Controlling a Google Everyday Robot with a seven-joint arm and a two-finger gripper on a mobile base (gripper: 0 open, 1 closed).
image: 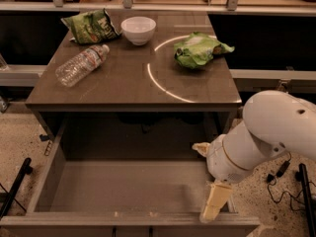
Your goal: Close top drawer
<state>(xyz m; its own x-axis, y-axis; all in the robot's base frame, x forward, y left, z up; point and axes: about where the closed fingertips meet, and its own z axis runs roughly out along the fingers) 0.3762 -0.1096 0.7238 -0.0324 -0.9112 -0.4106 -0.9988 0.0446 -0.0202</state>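
The top drawer point(47, 179) is pulled far out from under the table, towards the camera. Its deep grey-brown interior is empty, and its front panel point(123, 225) runs along the bottom edge of the view; its handle is out of view. My gripper point(214, 205) hangs from the white arm point(269, 132) at the drawer's right front corner, reaching down just inside the front panel, beside the right wall.
On the table top point(128, 83) above the drawer lie a clear plastic bottle point(81, 64), a green chip bag point(91, 26), a white bowl point(138, 29) and a second green bag point(200, 49). A dark stand leg point(15, 186) is on the floor at left, and cables point(281, 169) at right.
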